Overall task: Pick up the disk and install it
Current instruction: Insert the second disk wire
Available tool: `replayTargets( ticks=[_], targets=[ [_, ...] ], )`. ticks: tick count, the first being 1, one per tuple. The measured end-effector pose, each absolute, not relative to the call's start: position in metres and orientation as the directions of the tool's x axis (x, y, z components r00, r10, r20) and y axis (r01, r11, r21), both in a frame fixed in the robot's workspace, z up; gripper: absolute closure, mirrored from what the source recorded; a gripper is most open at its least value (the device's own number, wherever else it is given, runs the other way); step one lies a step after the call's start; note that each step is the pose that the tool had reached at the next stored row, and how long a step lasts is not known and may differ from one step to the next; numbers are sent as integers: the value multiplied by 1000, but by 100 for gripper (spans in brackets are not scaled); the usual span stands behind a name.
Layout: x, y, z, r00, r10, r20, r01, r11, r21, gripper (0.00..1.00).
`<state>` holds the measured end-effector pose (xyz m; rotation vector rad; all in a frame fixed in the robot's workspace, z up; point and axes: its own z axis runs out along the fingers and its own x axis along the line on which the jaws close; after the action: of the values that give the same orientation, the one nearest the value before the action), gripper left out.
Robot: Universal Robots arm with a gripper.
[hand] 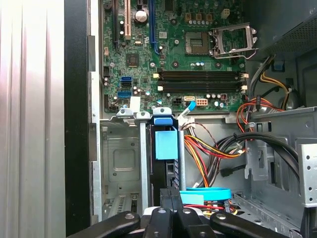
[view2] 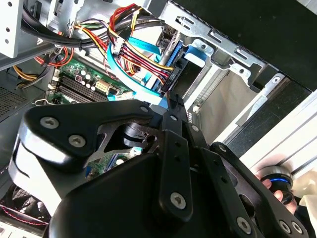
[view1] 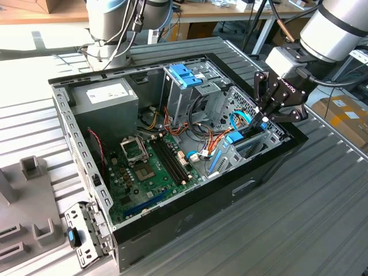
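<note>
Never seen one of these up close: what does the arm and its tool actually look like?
The arm is a thick silver-grey tube with a white block at its wrist. The tool is black, built of jointed flat links held by silver screws, with white print on its body. Dark cables run along the arm.

An open computer case point(view1: 190, 195) lies on the ribbed grey worktop point(view1: 299, 230) — green motherboard point(view1: 146, 172) inside, grey power supply point(view1: 106, 103) at the back corner, a bundle of red, yellow and orange wires point(hand: 213, 148), and a blue-handled metal cage point(view1: 187, 77).
</note>
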<state>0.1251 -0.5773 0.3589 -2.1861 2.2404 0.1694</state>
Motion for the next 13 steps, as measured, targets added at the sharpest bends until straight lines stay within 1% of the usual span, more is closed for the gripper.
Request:
replayTargets(
  ticks=[2, 5, 13],
  targets=[
    [125, -577, 359, -27, -996, -80, -997, 21, 72, 89],
    [125, -577, 359, -27, -996, -80, -997, 22, 72, 70],
    [123, -577, 354, -27, -996, -80, -997, 22, 72, 70]
  ],
)
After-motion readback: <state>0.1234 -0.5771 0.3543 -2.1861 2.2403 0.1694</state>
